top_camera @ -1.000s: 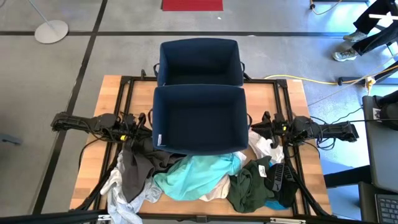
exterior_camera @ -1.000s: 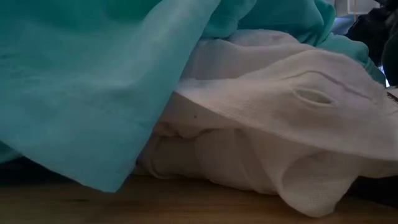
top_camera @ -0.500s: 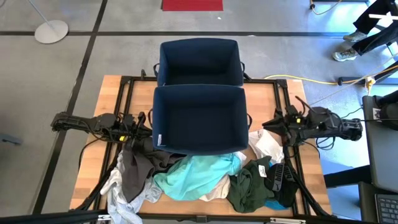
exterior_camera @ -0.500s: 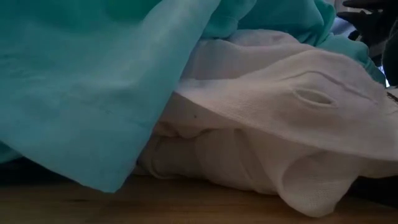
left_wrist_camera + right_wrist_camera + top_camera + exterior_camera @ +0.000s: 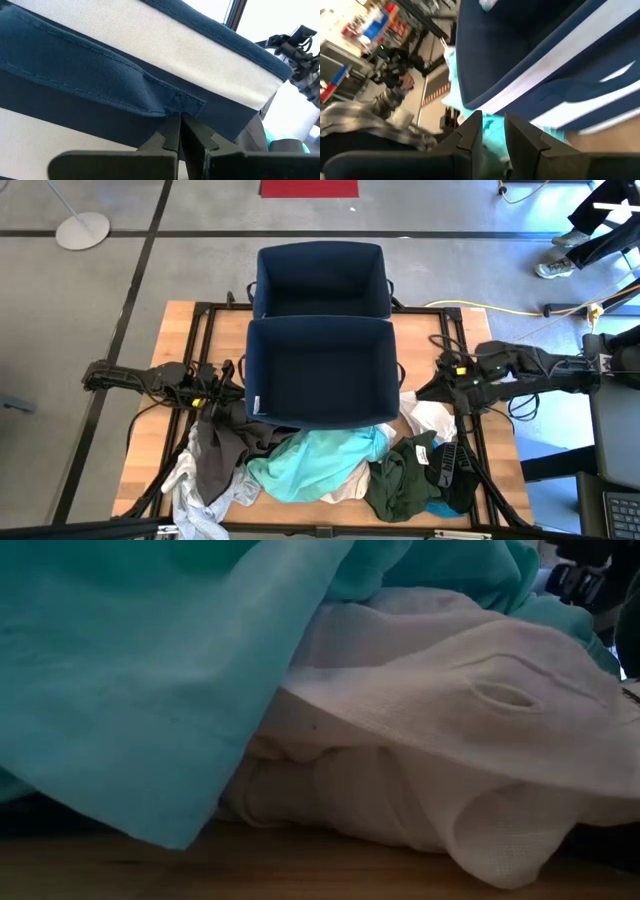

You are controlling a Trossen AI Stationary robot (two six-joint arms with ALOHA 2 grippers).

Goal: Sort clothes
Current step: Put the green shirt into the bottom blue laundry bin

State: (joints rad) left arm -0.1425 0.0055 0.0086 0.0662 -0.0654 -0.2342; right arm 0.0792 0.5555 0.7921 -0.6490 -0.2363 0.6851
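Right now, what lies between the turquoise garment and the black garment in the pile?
In the high view, a dark green garment lies between the turquoise garment and the black garment.

Turquoise garment (image 5: 320, 460), dk green one (image 5: 400, 480) (navy bins (image 5: 320, 370)).

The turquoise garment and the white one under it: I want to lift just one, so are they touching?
Touching. The low view shows the turquoise garment draped directly over the white garment, its edge lying on the white folds with no gap.
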